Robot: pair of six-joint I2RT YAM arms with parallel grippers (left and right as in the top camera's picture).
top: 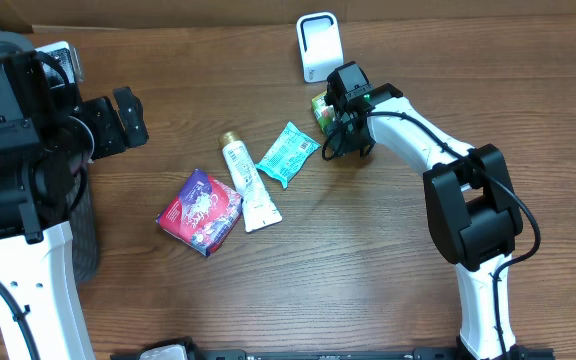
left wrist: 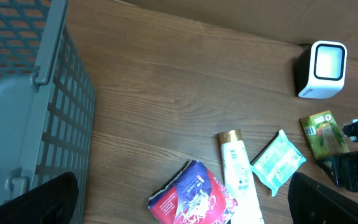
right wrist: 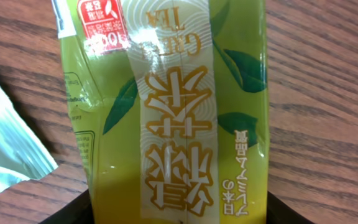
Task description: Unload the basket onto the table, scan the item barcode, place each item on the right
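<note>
The item, a green tea packet, fills the right wrist view and lies on the wood table just in front of the white barcode scanner. In the overhead view only its left edge shows past the arm. My right gripper reaches down over it, and its dark fingers press against both long edges. No barcode shows on the face turned up. My left gripper hangs open at the far left with nothing in it, well away from the packet.
A teal wipes packet, a white tube and a red and purple pouch lie mid-table, left of the right arm. A grey mesh basket stands at the left edge beside the left arm.
</note>
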